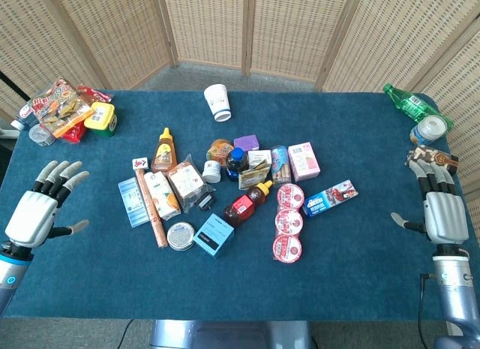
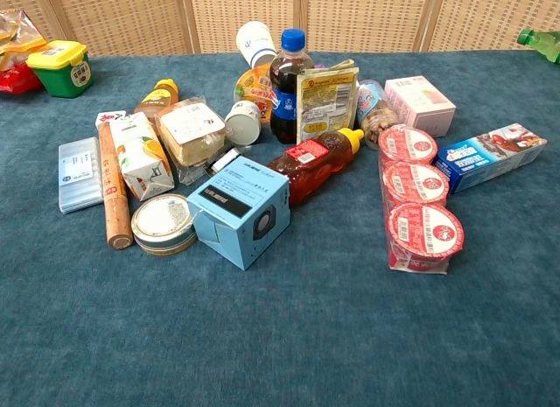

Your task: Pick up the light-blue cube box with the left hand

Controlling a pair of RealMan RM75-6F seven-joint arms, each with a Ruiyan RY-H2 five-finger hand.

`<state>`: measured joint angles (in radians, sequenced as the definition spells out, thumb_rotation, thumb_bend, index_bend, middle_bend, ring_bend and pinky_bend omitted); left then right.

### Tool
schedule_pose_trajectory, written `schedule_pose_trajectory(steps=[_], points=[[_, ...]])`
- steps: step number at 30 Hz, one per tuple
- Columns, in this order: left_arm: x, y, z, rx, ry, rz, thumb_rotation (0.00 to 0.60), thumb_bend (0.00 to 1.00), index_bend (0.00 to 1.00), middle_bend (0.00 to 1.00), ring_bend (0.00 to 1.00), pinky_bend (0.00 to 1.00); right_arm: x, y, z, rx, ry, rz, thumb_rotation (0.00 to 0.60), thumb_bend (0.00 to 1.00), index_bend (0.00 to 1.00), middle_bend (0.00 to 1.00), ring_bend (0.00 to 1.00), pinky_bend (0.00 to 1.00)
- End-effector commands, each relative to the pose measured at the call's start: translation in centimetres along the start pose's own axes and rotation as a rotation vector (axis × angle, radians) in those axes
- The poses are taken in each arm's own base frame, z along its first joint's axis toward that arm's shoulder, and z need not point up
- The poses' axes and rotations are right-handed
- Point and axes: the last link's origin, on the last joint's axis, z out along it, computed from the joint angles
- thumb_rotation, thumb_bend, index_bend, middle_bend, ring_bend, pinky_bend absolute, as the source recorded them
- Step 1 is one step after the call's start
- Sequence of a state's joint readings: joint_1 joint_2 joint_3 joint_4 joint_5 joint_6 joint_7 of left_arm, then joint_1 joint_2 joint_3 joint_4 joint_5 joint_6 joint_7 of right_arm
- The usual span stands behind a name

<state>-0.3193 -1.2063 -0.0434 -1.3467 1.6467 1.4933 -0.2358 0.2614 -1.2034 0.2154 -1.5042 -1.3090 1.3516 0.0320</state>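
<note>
The light-blue cube box point(image 1: 214, 235) point(image 2: 239, 210) lies on the blue table near the front of the pile, with a dark label on its top face. It touches a round tin point(image 1: 180, 236) point(image 2: 163, 222) on its left and a red honey bottle point(image 1: 247, 203) point(image 2: 315, 164) behind it. My left hand point(image 1: 41, 206) hovers far to the left of the box, fingers spread and holding nothing. At the table's right edge my right hand point(image 1: 441, 206) is also open and holds nothing. Neither hand shows in the chest view.
Around the box lie a juice carton point(image 2: 140, 155), a wooden stick point(image 2: 111, 197), a flat blue pack point(image 2: 80, 173), a cola bottle point(image 2: 287, 83), three red-lidded cups point(image 2: 420, 206) and a toothpaste box point(image 2: 490, 155). Snack bags point(image 1: 64, 109) sit far left, a green bottle point(image 1: 409, 105) far right.
</note>
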Motion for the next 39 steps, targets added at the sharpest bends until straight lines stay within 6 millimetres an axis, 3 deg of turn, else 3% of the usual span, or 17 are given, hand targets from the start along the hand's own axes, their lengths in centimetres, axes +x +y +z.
schedule_pose_trajectory(steps=[1, 8, 14, 22, 27, 33, 39], points=[[0.0, 0.0, 0.0, -0.001, -0.001, 0.001, 0.600, 0.10, 0.15, 0.00, 0.00, 0.00, 0.0, 0.0, 0.0, 0.001, 0.000, 0.000, 0.600, 0.05, 0.09, 0.00, 0.00, 0.00], [0.0, 0.3, 0.0, -0.017, -0.007, -0.003, 0.600, 0.10, 0.15, 0.00, 0.00, 0.00, 0.0, -0.1, 0.0, 0.007, 0.000, -0.002, 0.600, 0.05, 0.09, 0.00, 0.00, 0.00], [-0.6, 1.7, 0.9, -0.126, -0.073, 0.009, 0.600, 0.09, 0.15, 0.00, 0.00, 0.00, 0.1, 0.0, 0.0, -0.002, 0.008, 0.005, 0.600, 0.05, 0.09, 0.00, 0.00, 0.00], [-2.3, 5.9, 4.4, -0.397, -0.221, 0.072, 0.600, 0.08, 0.11, 0.00, 0.00, 0.00, 0.1, -0.1, -0.1, 0.001, 0.005, 0.003, 0.600, 0.05, 0.09, 0.00, 0.00, 0.00], [-3.5, 9.2, 7.1, -0.533, -0.284, 0.088, 0.600, 0.08, 0.04, 0.00, 0.00, 0.00, 0.2, 0.0, 0.0, -0.005, 0.009, 0.010, 0.600, 0.05, 0.09, 0.00, 0.00, 0.00], [-4.6, 12.9, 9.5, -0.634, -0.331, 0.094, 0.600, 0.07, 0.00, 0.00, 0.00, 0.00, 0.3, 0.2, 0.0, -0.012, 0.013, 0.016, 0.600, 0.05, 0.09, 0.00, 0.00, 0.00], [-5.8, 15.3, 11.1, -0.704, -0.370, 0.117, 0.600, 0.07, 0.00, 0.00, 0.00, 0.00, 0.4, 0.3, 0.1, -0.015, 0.016, 0.021, 0.600, 0.05, 0.09, 0.00, 0.00, 0.00]])
